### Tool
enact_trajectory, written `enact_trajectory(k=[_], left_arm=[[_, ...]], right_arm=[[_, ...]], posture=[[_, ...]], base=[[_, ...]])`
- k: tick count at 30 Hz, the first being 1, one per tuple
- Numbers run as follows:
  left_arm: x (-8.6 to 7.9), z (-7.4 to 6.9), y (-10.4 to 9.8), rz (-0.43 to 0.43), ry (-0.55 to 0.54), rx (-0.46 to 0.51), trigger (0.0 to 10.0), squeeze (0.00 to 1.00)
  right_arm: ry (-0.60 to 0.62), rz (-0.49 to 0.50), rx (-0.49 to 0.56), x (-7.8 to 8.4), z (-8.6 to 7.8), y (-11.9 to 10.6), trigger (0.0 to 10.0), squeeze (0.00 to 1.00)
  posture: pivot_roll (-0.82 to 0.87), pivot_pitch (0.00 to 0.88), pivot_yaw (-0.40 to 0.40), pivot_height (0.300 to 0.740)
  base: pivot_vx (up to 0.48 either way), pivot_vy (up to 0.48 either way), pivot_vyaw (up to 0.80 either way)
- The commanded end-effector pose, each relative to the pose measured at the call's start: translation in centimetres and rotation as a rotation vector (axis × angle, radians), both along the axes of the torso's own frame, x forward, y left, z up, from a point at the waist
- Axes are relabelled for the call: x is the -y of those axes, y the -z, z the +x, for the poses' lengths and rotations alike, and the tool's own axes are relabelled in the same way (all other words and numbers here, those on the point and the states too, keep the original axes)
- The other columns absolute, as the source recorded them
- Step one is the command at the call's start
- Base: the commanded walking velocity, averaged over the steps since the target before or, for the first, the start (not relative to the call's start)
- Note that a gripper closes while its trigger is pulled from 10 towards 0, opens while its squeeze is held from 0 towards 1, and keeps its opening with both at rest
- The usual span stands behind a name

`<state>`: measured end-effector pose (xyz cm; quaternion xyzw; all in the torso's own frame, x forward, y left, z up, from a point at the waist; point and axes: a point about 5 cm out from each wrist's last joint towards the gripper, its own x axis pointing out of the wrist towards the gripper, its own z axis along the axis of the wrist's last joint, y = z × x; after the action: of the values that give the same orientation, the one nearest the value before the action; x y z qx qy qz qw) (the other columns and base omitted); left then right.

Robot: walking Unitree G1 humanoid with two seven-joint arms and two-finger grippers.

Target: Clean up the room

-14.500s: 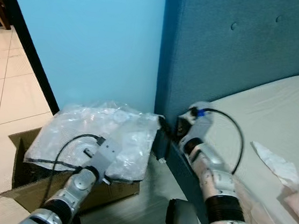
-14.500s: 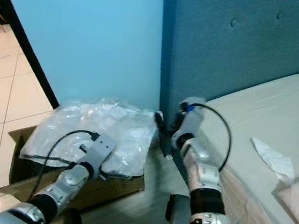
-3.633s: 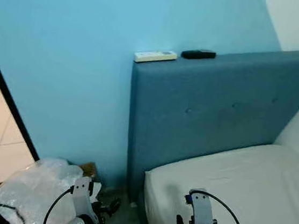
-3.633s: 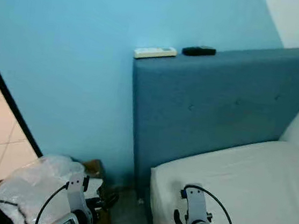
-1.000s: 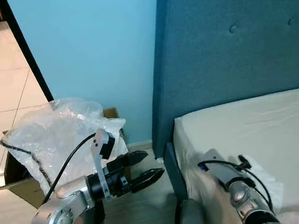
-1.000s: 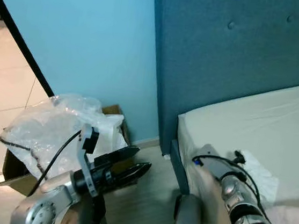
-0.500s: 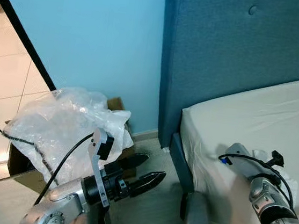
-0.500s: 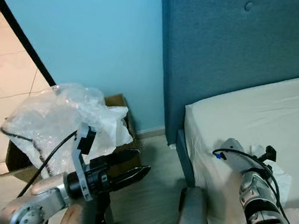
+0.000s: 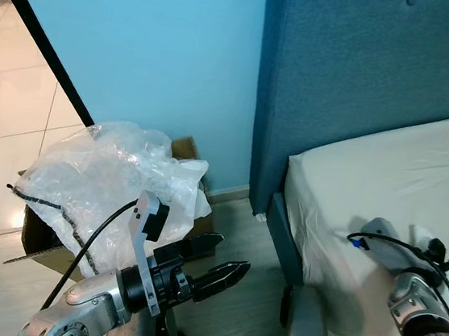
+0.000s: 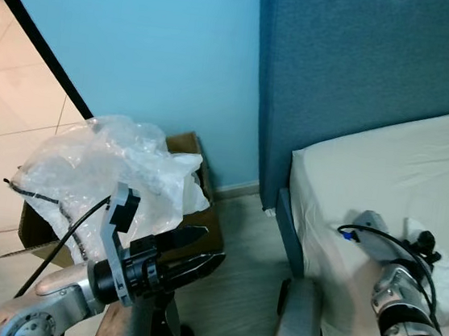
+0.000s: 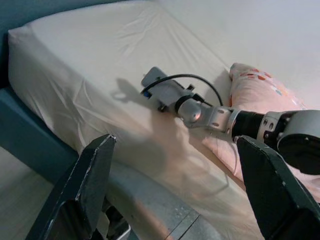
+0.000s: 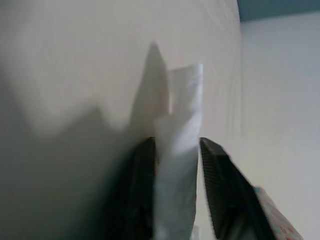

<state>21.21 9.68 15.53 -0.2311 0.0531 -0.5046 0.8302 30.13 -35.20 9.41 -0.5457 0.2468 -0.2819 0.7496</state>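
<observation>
A crumpled white tissue (image 12: 182,100) lies on the cream mattress (image 9: 402,172) near the bed's side edge; in the right eye view the tissue (image 10: 448,283) shows just past my right wrist. My right gripper (image 12: 177,144) rests low on the sheet, its two black fingers (image 12: 142,170) closed against the tissue from both sides. My left gripper (image 9: 231,252) hangs open over the wooden floor beside the bed, nothing between its fingers (image 11: 95,185).
A cardboard box (image 9: 184,149) under a big clear plastic bag (image 9: 110,175) stands on the floor at my left against the blue wall. The dark blue headboard (image 9: 365,70) rises behind the mattress. A pink patterned pillow (image 11: 255,85) lies farther along the bed.
The whole picture has shifted, so the camera moved. My right arm has reached farther across the mattress to the tissue. The left gripper has risen and is open.
</observation>
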Motion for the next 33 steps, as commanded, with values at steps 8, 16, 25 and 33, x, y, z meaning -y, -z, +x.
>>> enact_trajectory(k=[8, 16, 25, 33], left_arm=[[-0.1, -0.1, 0.0, 0.011, -0.002, -0.014, 10.0, 0.0], [0.6, 1.0, -0.1, -0.008, -0.013, 0.008, 10.0, 0.0], [1.6, 3.1, -0.6, -0.044, -0.037, 0.071, 10.0, 0.0], [2.1, 4.7, -1.1, -0.073, -0.061, 0.113, 10.0, 0.0]], right_arm=[[-0.001, -0.028, 0.031, 0.5, -0.6, 0.0, 0.0, 0.0], [-0.092, 0.185, 0.317, -1.7, 1.3, -1.3, 0.0, 0.0], [-0.474, 1.14, 0.711, -10.8, 6.2, -5.0, 0.0, 0.0], [-0.771, 1.413, 0.713, -15.6, 6.7, -7.6, 0.0, 0.0]], posture=[[0.12, 0.317, 0.152, 0.527], [0.08, 0.263, 0.122, 0.527], [0.03, 0.187, 0.09, 0.527], [0.0, 0.113, 0.054, 0.527]], base=[[0.0, 0.0, 0.0], [0.0, 0.0, 0.0], [0.0, 0.0, 0.0], [0.0, 0.0, 0.0]])
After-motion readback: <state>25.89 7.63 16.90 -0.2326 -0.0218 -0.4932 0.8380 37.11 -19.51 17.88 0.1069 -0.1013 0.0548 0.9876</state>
